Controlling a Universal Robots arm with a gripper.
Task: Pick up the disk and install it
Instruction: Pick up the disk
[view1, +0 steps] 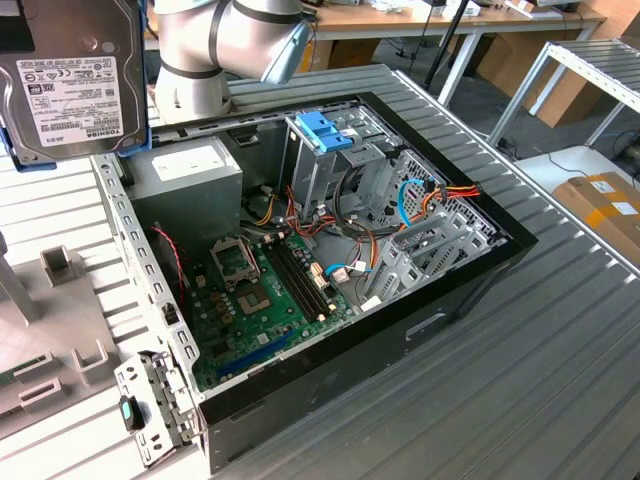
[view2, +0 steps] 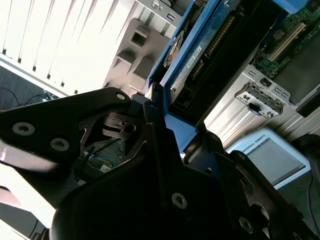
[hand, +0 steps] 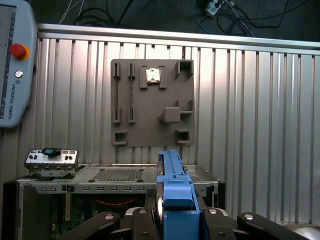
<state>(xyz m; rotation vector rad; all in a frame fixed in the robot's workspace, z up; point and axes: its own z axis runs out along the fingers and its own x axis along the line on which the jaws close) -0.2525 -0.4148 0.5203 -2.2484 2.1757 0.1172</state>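
While gripper (hand: 175, 222) clamps disk (view1: 65, 85), cables (view1: 440, 195) crowd beside drive cage (view1: 330, 165).

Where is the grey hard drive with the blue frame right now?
The flat grey metal disk in its light-blue frame hangs at the exterior view's upper left, beside the silver arm, clamped in the gripper.

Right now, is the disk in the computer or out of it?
Out. The gripper clamps the disk by its blue frame, up in the air and outside the computer case.
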